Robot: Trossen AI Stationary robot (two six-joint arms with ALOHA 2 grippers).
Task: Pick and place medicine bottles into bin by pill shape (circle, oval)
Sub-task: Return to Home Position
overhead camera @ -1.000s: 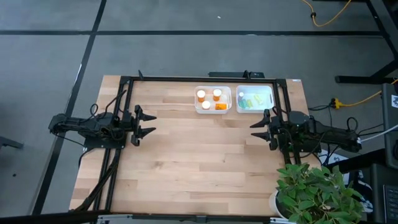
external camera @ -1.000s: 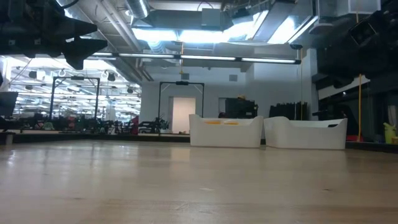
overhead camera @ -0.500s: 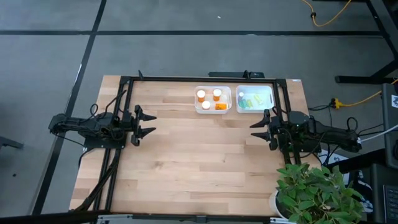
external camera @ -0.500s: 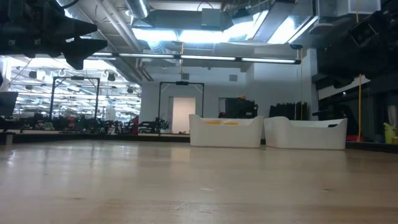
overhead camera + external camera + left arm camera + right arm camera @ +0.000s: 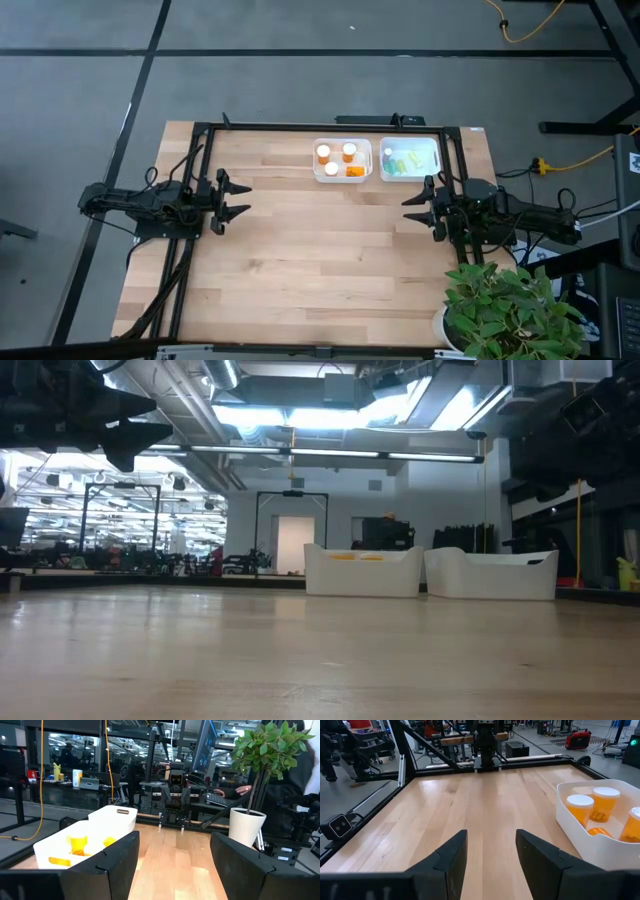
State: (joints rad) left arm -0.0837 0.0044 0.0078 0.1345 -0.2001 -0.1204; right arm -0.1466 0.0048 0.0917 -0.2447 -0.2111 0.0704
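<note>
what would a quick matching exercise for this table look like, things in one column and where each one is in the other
Things:
1. orange bottles
2. pale green bottles
3. left claw
4. right claw

Places:
a. in the right white bin
b. open, at the left edge of the table
c. in the left white bin
d. open, near the potted plant

Pairs: 1-c, 2-a, 3-b, 4-d

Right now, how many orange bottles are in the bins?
4, all in the left white bin: three orange bottles standing caps-up, one lying on its side. None appears hidden.
</note>
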